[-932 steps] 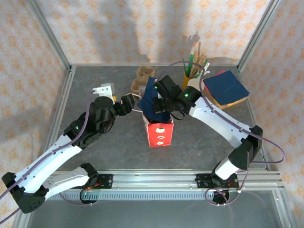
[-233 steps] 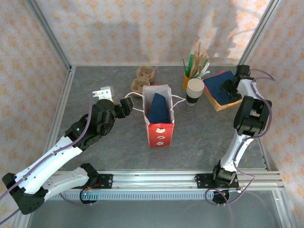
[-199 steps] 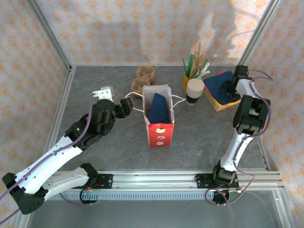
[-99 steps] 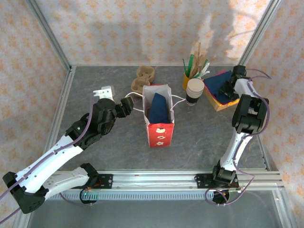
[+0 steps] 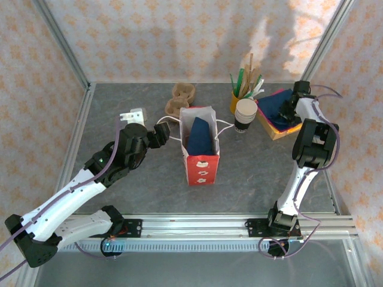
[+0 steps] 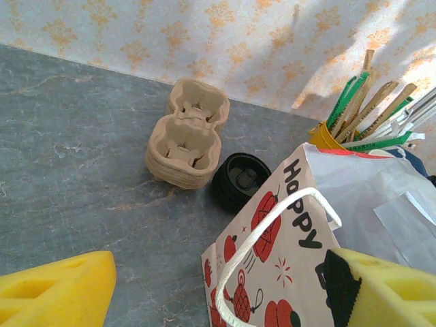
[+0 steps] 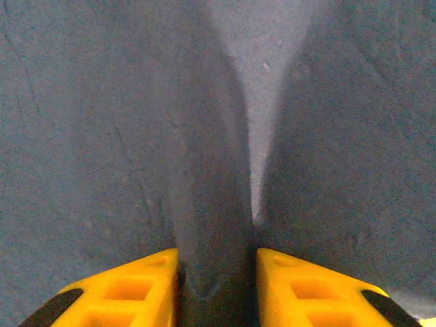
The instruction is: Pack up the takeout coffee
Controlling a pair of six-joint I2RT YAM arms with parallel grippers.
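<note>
A stack of black cup lids sits on the table behind the red bag (image 6: 272, 238), just beside the pulp carrier (image 6: 182, 139), not yet packed. Your left gripper (image 6: 218, 293) hangs spread by the bag's handle, likely to steady its mouth. Your right gripper (image 7: 216, 286) pinches 1 fold of blue napkin (image 7: 102, 136), probably padding for the bag.

paper bag (image 6: 272, 225), black word "happy" printed slanting up its side
</note>
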